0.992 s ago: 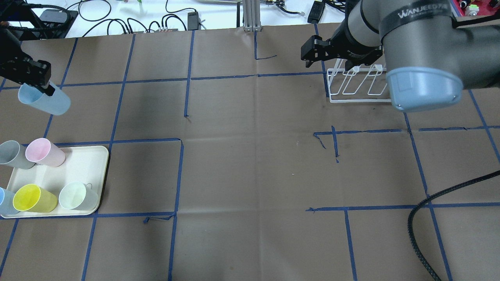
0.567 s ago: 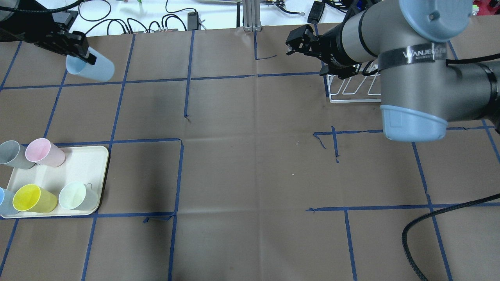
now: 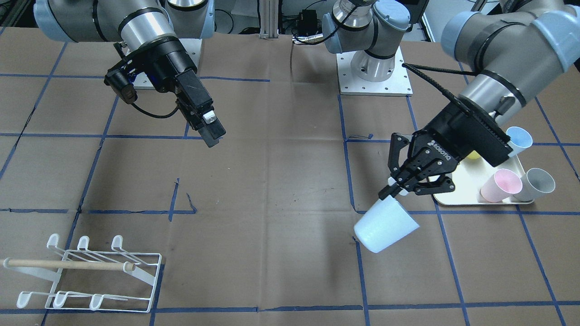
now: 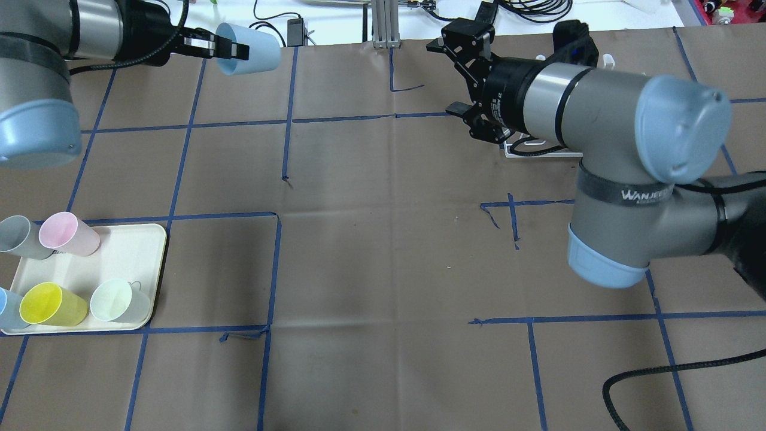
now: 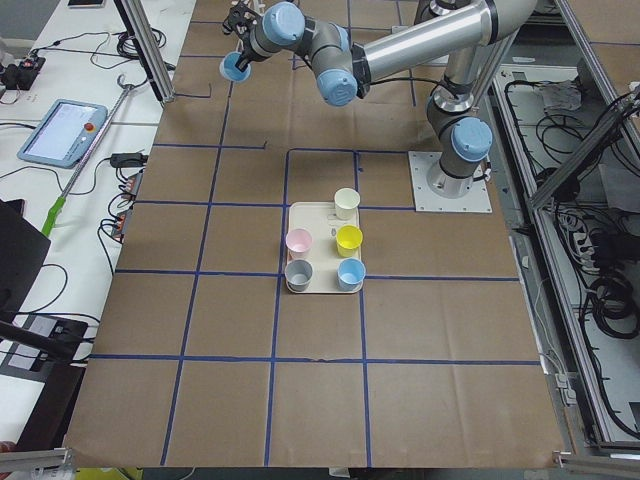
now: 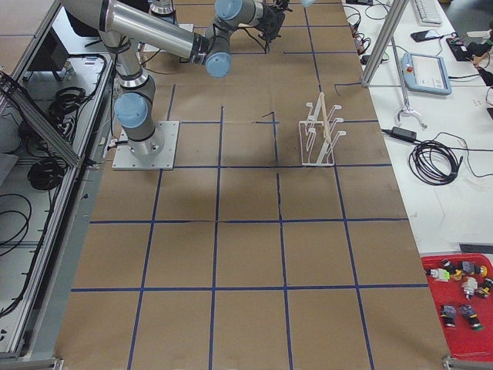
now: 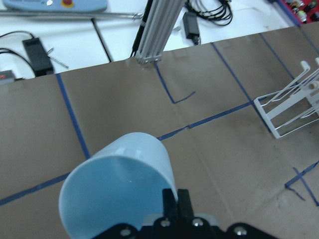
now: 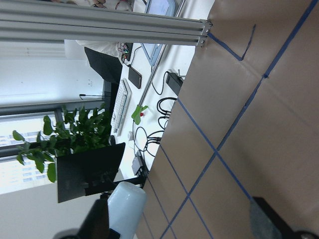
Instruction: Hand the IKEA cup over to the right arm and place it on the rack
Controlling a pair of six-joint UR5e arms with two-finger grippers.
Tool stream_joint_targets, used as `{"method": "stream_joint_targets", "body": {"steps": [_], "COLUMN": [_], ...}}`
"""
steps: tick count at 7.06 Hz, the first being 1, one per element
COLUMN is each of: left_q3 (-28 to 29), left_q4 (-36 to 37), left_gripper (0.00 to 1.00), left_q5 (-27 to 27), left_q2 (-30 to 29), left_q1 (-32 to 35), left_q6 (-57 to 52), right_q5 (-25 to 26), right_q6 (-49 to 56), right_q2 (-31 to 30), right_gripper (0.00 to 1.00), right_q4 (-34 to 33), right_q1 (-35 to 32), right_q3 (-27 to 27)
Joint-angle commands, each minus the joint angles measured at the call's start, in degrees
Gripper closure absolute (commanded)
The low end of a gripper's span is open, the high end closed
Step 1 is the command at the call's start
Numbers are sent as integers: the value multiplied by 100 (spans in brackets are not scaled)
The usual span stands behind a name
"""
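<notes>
Above the table's (image 4: 383, 251) far edge, the left gripper (image 4: 230, 51) pinches the cup (image 4: 251, 48) by its rim, holding it sideways in the air. The right gripper (image 4: 441, 76) hangs wide open and empty, well apart from it.

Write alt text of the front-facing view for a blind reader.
The left gripper, on the view's right, holds a tilted pale-blue cup by its rim above the table. The right gripper hangs empty opposite; the rack stands at the view's lower left, a tray of cups near the right edge.
</notes>
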State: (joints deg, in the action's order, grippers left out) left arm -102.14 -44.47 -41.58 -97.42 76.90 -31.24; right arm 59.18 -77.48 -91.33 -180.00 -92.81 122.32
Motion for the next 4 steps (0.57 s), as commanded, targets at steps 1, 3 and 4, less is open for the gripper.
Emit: {"method": "stream_joint_targets", "body": {"steps": [1, 3, 4], "left_q3": [-961, -1552, -1607], "left_q4": [1732, 3671, 4718], "left_gripper": [100, 100, 100], "left_q5": [1132, 1694, 2106], "left_q2": [-110, -687, -1100], "left_q1": [210, 474, 536], "left_q6": [-23, 3, 465], "right_q5": [-38, -29, -21], "right_q6": [-926, -927, -927], "right_q2": [-25, 36, 62], "right_gripper": [0, 0, 0], "right_q4": [-1053, -1063, -1063], "right_q1": [-44, -45, -45], "right_q3": [564, 574, 582]}}
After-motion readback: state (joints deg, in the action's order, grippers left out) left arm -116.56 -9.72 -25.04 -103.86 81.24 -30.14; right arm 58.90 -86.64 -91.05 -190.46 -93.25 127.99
